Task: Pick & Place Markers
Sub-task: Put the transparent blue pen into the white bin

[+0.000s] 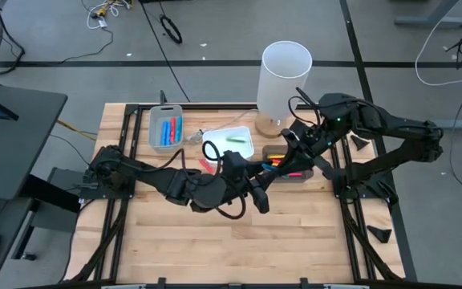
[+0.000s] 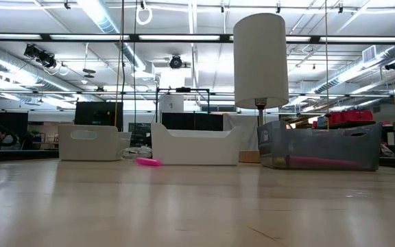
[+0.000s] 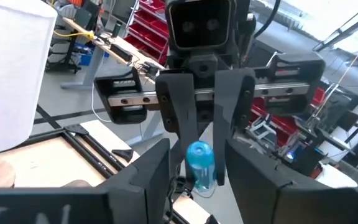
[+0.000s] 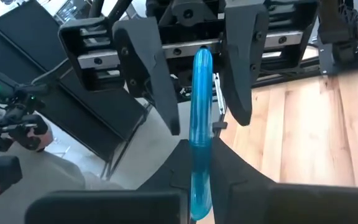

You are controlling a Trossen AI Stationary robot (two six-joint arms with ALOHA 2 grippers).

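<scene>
Above the dark tray point(image 1: 295, 152), shut right pincer point(image 4: 194, 186) holds blue marker point(image 4: 199, 124) between the left pincer's point(image 4: 194, 93) parted fingers.

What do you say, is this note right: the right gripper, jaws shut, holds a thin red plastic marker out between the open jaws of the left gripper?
Not quite: the thin plastic marker is blue, not red, as the right wrist view shows. The rest stands: the right gripper, jaws shut, holds it out between the open jaws of the left gripper.

Robotics lab or workshop, ceiling strip lights point(image 2: 108, 17), exposed ducts, red parts bins point(image 3: 157, 25), floor cables point(image 1: 447, 40)
</scene>
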